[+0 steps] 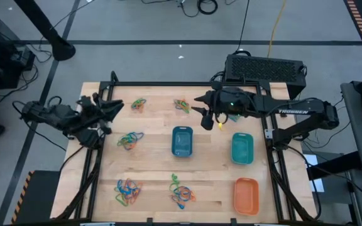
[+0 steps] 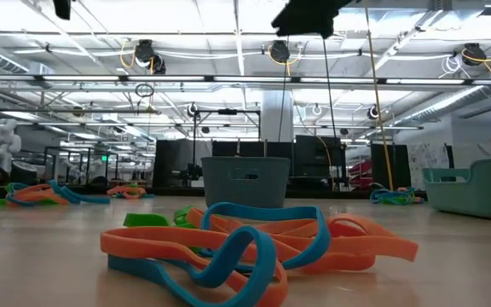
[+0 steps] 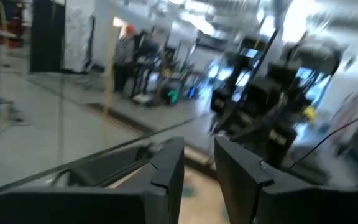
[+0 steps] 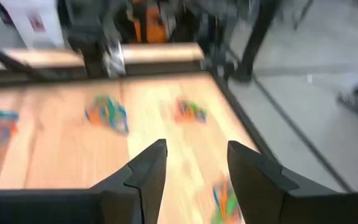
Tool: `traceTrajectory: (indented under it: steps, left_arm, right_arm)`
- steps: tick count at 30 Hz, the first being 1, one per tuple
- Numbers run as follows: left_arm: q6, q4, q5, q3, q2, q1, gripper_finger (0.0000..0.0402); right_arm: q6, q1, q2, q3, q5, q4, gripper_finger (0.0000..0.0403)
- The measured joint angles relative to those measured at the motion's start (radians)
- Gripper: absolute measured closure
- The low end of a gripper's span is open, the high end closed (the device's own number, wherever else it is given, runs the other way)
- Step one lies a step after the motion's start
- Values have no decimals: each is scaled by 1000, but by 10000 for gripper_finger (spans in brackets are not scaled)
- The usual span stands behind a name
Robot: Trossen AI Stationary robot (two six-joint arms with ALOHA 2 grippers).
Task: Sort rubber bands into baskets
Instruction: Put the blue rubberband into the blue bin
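- Wooden table (image 1: 156, 163) carries six loose piles of rubber bands (image 1: 129, 140), mixed blue, green and orange: three near the far edge, one left of centre, two near the front edge.
- Blue basket (image 1: 181, 142) sits mid-table; teal basket (image 1: 242, 148) is to its right; orange basket (image 1: 246, 194) is at the front right.
- Left gripper (image 1: 117, 108) is at the table's left far corner, raised, jaws slightly apart, nothing between them.
- Right gripper (image 1: 198, 105) hangs above the far centre, beside a far pile, between it and the teal basket. Jaws apart, empty.
- Low view: nearest pile (image 2: 254, 243) is a tangle of orange and blue loops, with the blue basket (image 2: 245, 181) behind it.
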Motion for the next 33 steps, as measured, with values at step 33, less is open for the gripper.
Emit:
traceTrajectory:
  steps: [33]
  left_arm:
    - [-323, -831, 578, 218, 516, 418, 307]
  right_arm:
    - [75, -121, 158, 7, -200, -248, 241]
